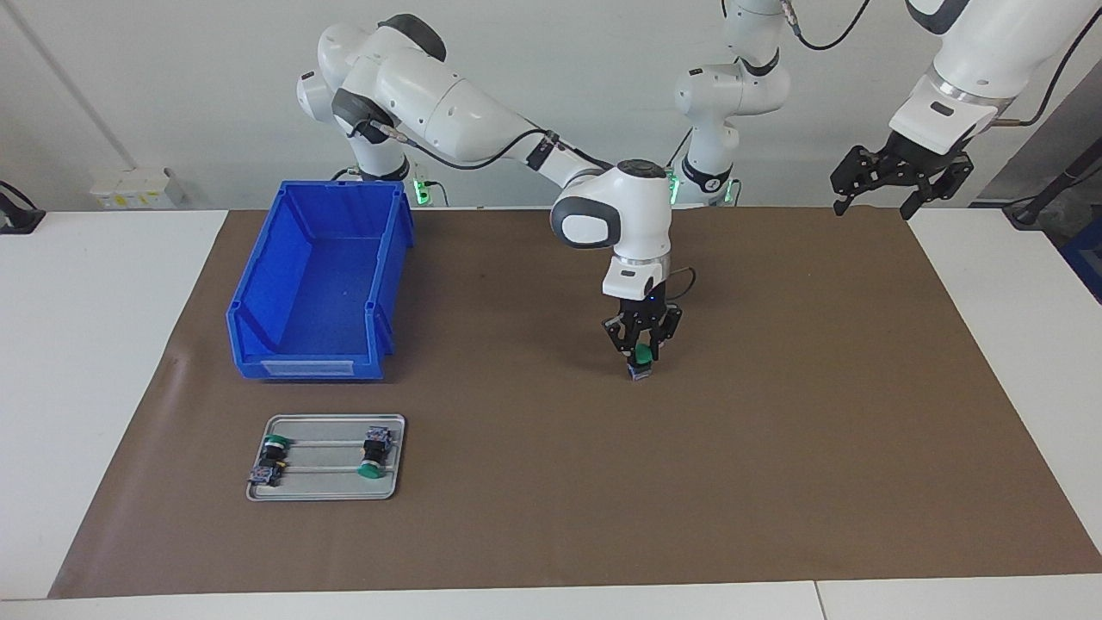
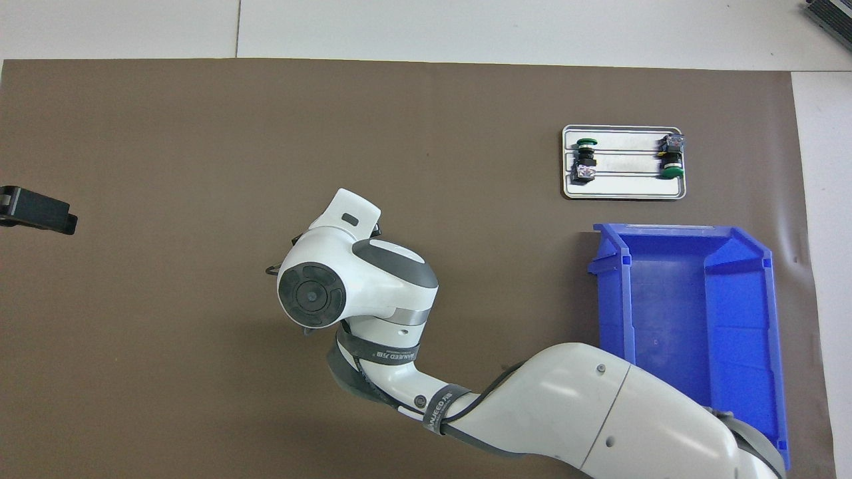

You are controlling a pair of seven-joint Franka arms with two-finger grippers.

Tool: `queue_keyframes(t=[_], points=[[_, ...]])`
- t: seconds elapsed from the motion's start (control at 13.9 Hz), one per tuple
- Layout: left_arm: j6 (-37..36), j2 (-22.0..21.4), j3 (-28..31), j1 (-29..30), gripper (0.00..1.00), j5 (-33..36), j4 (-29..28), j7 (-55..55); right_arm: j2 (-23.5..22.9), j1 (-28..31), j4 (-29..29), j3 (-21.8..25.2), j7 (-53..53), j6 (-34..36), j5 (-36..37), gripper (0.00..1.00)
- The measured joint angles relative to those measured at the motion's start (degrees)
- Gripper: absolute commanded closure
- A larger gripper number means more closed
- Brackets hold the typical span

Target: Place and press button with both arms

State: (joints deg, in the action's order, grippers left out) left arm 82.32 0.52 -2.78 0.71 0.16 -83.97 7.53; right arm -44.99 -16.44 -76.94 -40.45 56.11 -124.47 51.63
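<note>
The button (image 1: 641, 365) stands upright on the brown mat (image 1: 775, 448) near its middle, green cap up. My right gripper (image 1: 642, 356) points down at a slant over it, and its fingers are closed in on the button just below the cap. In the overhead view the right arm's wrist (image 2: 333, 286) hides both the button and the gripper. My left gripper (image 1: 874, 211) hangs open and empty, high over the mat's edge at the left arm's end. Only its tip (image 2: 36, 211) shows in the overhead view. The left arm waits.
A metal tray (image 1: 323, 492) holds two more green-capped switches (image 1: 274, 458) (image 1: 373, 456) at the right arm's end, farther from the robots than an empty blue bin (image 1: 301, 368). Tray (image 2: 622, 194) and bin (image 2: 692, 230) also show from overhead.
</note>
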Motion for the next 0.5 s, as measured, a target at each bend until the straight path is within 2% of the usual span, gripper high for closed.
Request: queue_keyframes(t=[0.14,0.29,0.36,0.5], points=[[0.00,0.00,0.00,0.00,0.00,0.00,0.00,0.00,3.95,2.71,0.63,-2.00,-3.42,5.40,-1.92,1.00],[0.00,0.00,0.00,0.00,0.00,0.00,0.00,0.00,9.79,5.40,0.82,-1.73,-9.89,10.81,-7.52,1.00],[0.00,0.00,0.00,0.00,0.00,0.00,0.00,0.00,12.85,6.40,0.83,-0.30,-13.30,13.07,-10.54,1.00],[0.00,0.00,0.00,0.00,0.00,0.00,0.00,0.00,18.49,7.14,0.73,5.82,-19.99,15.06,-18.08,1.00]])
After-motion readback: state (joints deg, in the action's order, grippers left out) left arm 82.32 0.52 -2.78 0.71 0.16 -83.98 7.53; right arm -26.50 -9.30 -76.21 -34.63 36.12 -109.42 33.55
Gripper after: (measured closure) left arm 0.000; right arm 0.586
